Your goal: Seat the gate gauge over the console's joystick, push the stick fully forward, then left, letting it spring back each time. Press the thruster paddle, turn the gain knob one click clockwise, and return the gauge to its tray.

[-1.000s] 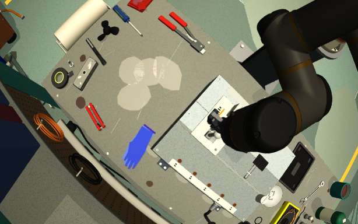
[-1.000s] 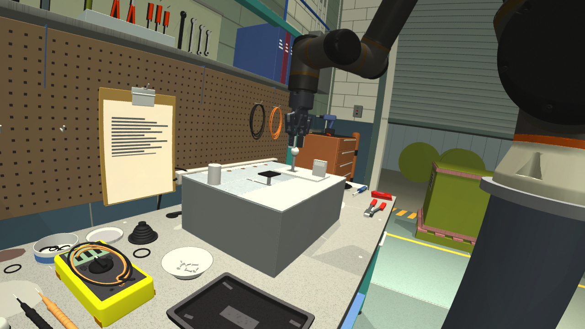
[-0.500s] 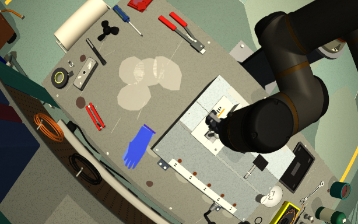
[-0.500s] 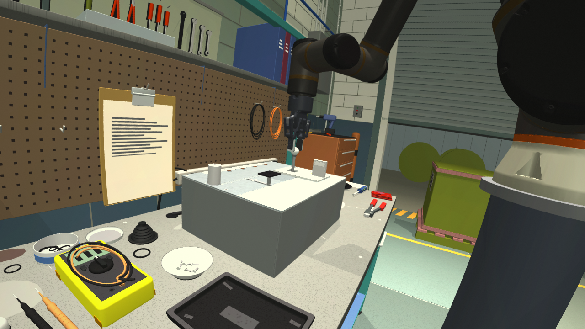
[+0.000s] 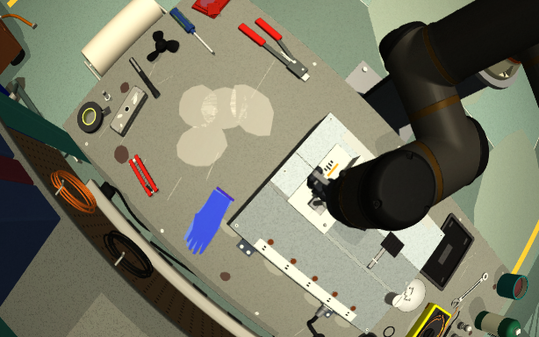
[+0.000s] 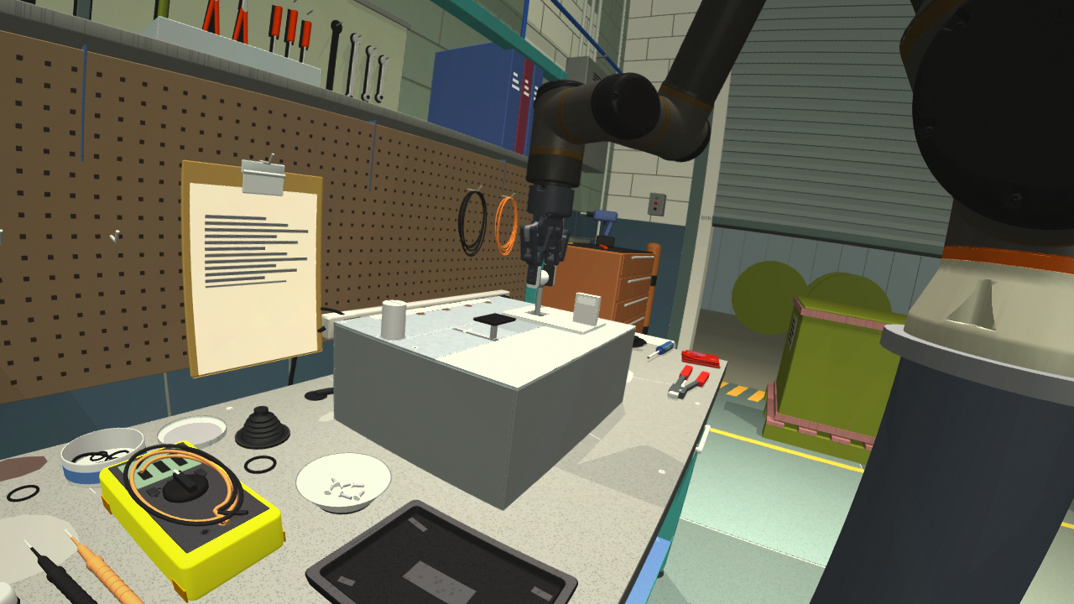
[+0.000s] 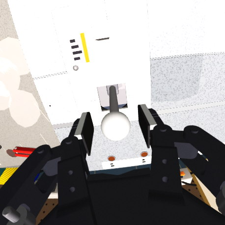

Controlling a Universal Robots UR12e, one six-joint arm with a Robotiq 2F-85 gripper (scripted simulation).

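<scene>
The joystick point(image 5: 317, 202) is mostly hidden under my arm in the side camera. Its white ball point(image 7: 115, 126) tops a grey stem that rises from a square opening in a white plate point(image 7: 98, 73) lying flat on the console point(image 6: 481, 360). The black thruster paddle point(image 6: 492, 321) and the pale cylindrical gain knob point(image 6: 393, 318) stand further along the console top. The black tray point(image 6: 443, 575) lies on the bench by the console's near end. My gripper point(image 7: 115, 127) hangs just above the ball with a finger on either side, open and holding nothing.
The pegboard wall point(image 6: 150, 225) runs behind the bench, with a clipboard point(image 6: 251, 267) leaning on it. A yellow multimeter point(image 6: 188, 503), a white bowl point(image 6: 343, 481) and a rubber boot point(image 6: 263, 428) sit near the tray. A blue glove point(image 5: 206, 221) and red pliers point(image 5: 274, 48) lie beyond the console.
</scene>
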